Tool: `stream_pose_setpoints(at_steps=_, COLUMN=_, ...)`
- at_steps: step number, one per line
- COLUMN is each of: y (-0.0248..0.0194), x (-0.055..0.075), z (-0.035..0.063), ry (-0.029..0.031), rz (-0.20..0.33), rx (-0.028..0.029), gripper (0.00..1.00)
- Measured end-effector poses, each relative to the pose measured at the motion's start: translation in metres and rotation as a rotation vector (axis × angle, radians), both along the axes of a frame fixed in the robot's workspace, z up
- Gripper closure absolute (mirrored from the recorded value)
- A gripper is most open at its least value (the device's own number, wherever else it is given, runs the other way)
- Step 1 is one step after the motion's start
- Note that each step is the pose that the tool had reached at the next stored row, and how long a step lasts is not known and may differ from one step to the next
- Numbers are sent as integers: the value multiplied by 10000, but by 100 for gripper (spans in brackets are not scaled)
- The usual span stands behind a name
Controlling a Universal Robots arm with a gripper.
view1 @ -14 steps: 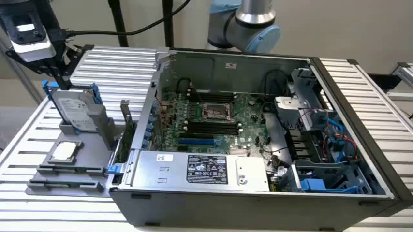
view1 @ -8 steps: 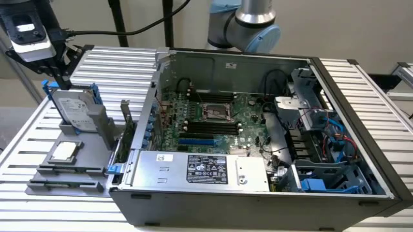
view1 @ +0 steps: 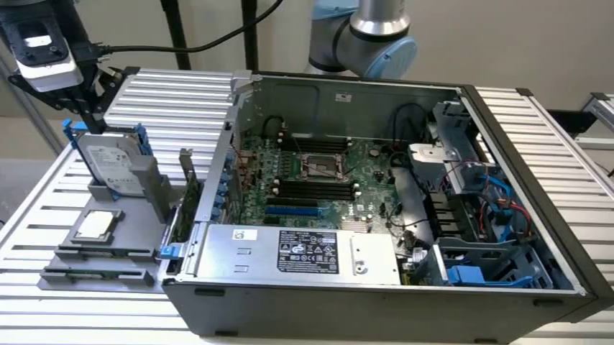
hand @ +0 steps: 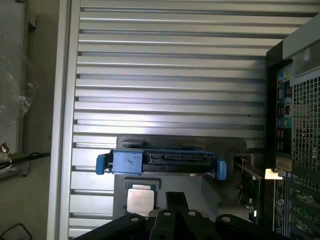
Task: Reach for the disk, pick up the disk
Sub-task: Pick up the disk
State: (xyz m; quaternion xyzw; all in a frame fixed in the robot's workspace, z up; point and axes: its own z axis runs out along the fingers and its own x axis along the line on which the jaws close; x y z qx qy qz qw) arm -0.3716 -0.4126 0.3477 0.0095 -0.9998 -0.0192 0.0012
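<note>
While the slatted table (view1: 556, 122) carries the open computer case (view1: 384, 310), the work stands at the reach, with nothing lifted yet. On the exterior view's left of the case, near its side wall, a grey stand (view1: 146, 181) holds the disk (view1: 108, 165) upright on edge, with blue rails along its sides. Over that same side of the case, the gripper (view1: 94, 126) points down at the disk's upper edge. Its fingers are pressed together and hold nothing, and I cannot tell whether the tips touch the edge. The wrist view puts them to one side of that edge, not astride it. Lower on the stand, towards the case's front corner, lies a small square chip (view1: 96, 225), apart from the gripper. As I judge it, a grasp calls for the jaws to part wider than the disk's thickness and then settle squarely over its top edge.
</note>
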Motion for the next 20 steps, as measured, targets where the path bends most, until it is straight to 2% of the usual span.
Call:
stream_pose_setpoints(at_steps=7, y=117, x=-89, z=1, ry=1, rz=-3, rx=-12, gripper=89)
stream_pose_setpoints(at_steps=10, y=181, x=-188, z=1, ry=0, rz=-1, rx=-30, gripper=89)
stream_pose_setpoints(at_steps=15, y=302, x=-395, z=0, ry=0, rz=-2, rx=-99, gripper=89)
stream_pose_setpoints(at_steps=16, y=316, x=-408, z=1, ry=1, rz=-3, rx=-111, gripper=89)
stream_pose_setpoints(at_steps=20, y=321, x=-410, z=0, ry=1, rz=-1, rx=-116, gripper=89)
